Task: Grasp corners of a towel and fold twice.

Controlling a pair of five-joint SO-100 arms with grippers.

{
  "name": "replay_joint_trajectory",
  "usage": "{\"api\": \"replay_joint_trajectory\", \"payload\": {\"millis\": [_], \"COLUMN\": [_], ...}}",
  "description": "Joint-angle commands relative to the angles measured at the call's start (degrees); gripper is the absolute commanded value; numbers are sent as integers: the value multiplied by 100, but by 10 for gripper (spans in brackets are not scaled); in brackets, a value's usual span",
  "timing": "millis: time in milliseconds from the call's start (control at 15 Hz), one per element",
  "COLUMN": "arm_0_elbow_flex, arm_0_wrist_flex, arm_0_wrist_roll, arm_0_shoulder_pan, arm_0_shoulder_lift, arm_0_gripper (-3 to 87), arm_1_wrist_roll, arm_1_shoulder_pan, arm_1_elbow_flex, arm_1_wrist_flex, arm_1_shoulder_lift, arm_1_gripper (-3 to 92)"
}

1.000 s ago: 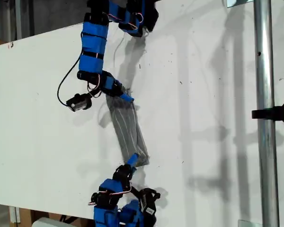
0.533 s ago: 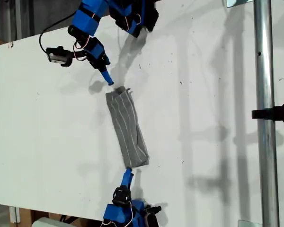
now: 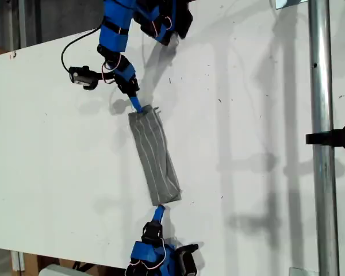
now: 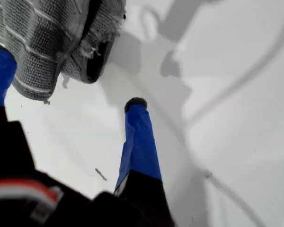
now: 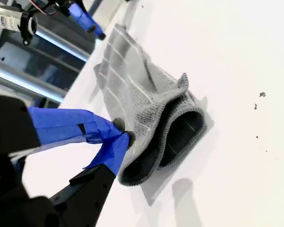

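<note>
On the white counter (image 3: 247,144), mid-surface, the towel (image 3: 154,156) lies folded into a narrow grey striped strip running between the counter's far and near edges in the exterior view. My first claw (image 4: 66,82) sits at the strip's far end, jaws spread, one tip over the cloth, gripping nothing. My second claw (image 5: 123,135) is at the near end by the layered folds, tips pressed together just beside the cloth edge.
</note>
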Motion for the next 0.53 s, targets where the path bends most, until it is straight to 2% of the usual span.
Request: {"api": "replay_joint_trajectory", "payload": {"millis": [0,333,400,467], "arm_0_elbow_flex": [-123,-149,-149,-149], "arm_0_wrist_flex": [-79,18,44,62], "arm_0_wrist_roll": [18,0,0,0], "arm_0_shoulder_pan": [-18,-9,-9,-18], "arm_0_shoulder_lift": [35,35,35,35], "arm_0_gripper": [-24,-24,-24,-24], "arm_1_wrist_roll": [123,220,193,229], "arm_1_shoulder_pan": [-316,-765,-817,-879], "arm_1_elbow_flex": [-1107,-2786,-2918,-2988], "arm_1_wrist_flex": [-501,-483,-448,-413], "arm_1_shoulder_lift": [-1195,-3085,-3129,-3120], "arm_1_gripper": [443,421,394,265]}}
